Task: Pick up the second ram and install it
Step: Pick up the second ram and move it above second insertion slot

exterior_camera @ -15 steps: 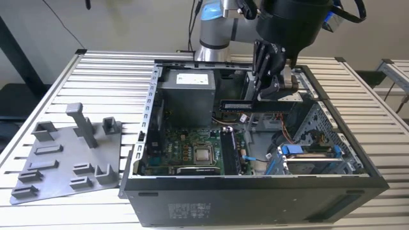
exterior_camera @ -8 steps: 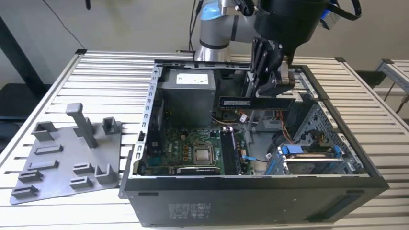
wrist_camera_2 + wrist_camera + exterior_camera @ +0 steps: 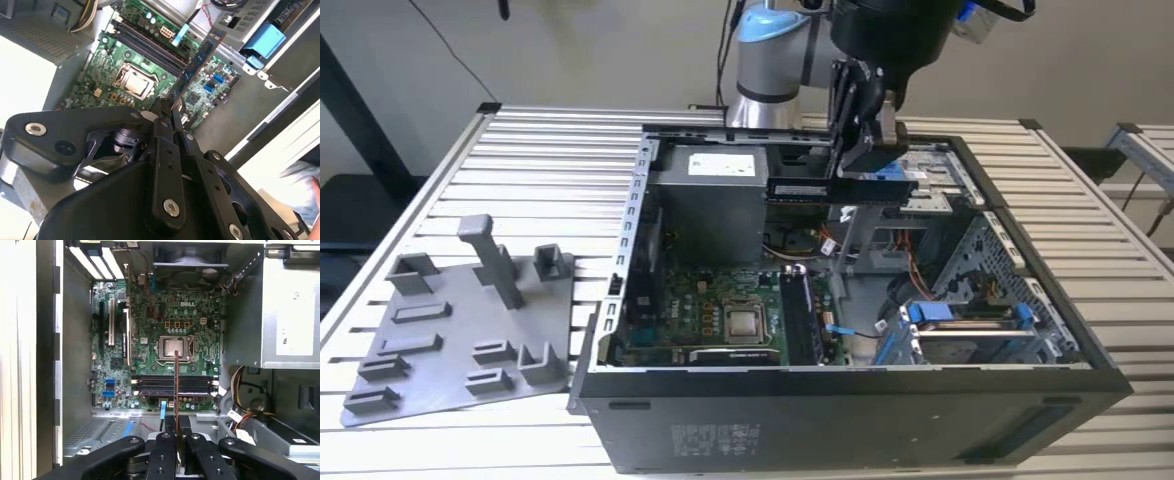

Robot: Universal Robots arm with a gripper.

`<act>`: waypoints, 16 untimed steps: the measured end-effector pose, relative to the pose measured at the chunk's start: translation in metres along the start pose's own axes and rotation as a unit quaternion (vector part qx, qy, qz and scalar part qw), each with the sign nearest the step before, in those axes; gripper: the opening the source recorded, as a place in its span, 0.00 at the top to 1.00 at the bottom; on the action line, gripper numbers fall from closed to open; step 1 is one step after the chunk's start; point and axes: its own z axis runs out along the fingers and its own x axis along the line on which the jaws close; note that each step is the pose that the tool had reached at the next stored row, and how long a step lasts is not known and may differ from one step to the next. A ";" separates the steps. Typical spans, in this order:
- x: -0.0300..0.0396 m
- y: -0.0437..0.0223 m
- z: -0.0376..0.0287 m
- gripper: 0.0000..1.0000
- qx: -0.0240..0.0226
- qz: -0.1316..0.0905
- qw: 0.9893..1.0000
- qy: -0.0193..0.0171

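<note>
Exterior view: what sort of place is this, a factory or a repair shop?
Probably a robotics lab or test bench: an opened computer case sits on a slatted metal table, a grey parts holder lies beside it, and the gripper holds the second ram above the motherboard.

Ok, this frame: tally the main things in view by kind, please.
1 open black metal computer case
1 green motherboard inside it
1 black metal gripper
1 dark blue-black flat memory stick, clamped in that gripper
1 grey plastic fixture tray with upright pegs
Total: 5
</note>
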 end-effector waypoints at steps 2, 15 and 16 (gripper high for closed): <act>-0.0085 0.0013 0.0000 0.86 0.000 0.000 1.000 0.000; -0.0384 0.0032 -0.0001 0.86 0.001 0.000 1.000 -0.013; -0.0393 0.0033 -0.0002 0.86 0.001 -0.001 1.000 -0.015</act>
